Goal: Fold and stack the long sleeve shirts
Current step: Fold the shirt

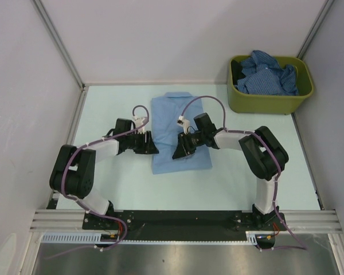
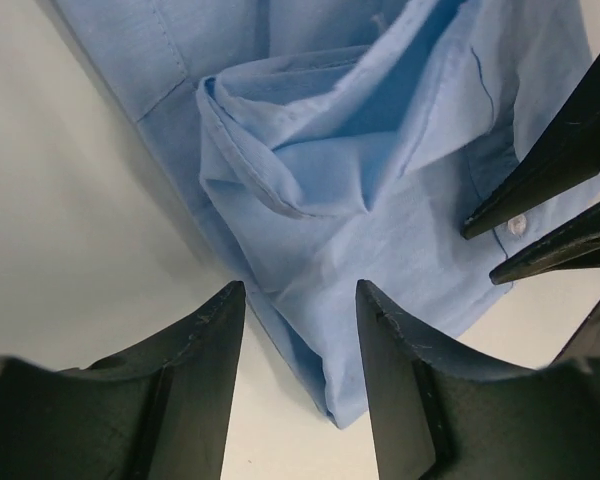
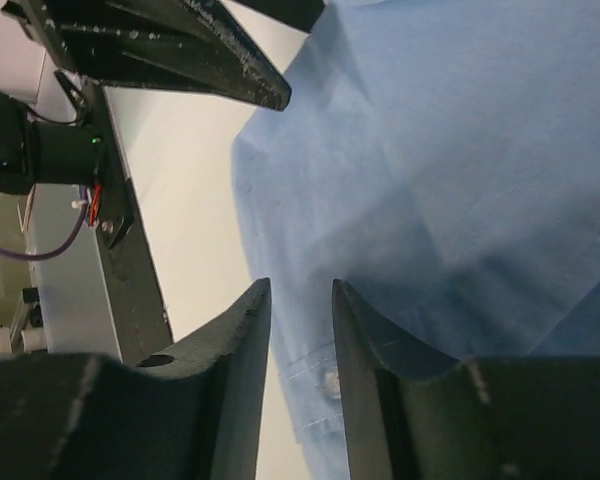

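A light blue cloth shirt (image 1: 171, 114) is laid mid-table. The left end effector (image 2: 301, 286) is held spread; the right end effector (image 3: 301, 284) is narrowly parted.

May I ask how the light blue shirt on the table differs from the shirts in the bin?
The light blue cloth shirt is plain; the darker blue cloth shirts look patterned. The light shirt lies flat on the table; the darker shirts sit crumpled in the olive-green plastic bin. Both are blue.

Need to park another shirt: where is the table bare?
Bare: far-left corner, between the light blue shirt and the table edge; near strip between shirt and base plate. Crowded: the middle, at left gripper and right gripper; the green bin corner.
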`<state>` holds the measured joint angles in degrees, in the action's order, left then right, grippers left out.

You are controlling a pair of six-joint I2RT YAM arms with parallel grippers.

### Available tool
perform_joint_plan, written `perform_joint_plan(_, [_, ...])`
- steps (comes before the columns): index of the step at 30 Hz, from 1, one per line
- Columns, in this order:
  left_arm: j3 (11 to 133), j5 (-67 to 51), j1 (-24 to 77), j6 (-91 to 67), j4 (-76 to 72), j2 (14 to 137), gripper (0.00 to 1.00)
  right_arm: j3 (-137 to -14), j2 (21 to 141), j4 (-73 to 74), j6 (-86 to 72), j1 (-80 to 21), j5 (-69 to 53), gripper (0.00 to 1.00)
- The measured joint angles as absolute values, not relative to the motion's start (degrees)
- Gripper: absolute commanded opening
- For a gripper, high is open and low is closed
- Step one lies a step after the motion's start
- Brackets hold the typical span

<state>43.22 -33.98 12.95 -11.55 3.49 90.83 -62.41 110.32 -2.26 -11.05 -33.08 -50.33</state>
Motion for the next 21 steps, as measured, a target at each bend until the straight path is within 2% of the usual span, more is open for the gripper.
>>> perform_joint_plan(10, [46.26, -36.71, 12.95, -11.57, -0.1, 95.64, 0.49, -62.59, 115.44, -5.67, -12.36, -33.54, -48.75, 0.28])
perform_joint_plan(18, [51.64, -36.64, 12.73, -12.62, -4.12, 99.44, 0.38, -62.74, 115.74, -5.74, -11.68, -33.52, -49.34, 0.27])
perform_joint_plan(21, [53.47, -36.6, 11.81, -13.56, -5.58, 99.83, 0.37, -62.74, 115.77, -5.74, -11.33, -33.52, -49.43, 0.28])
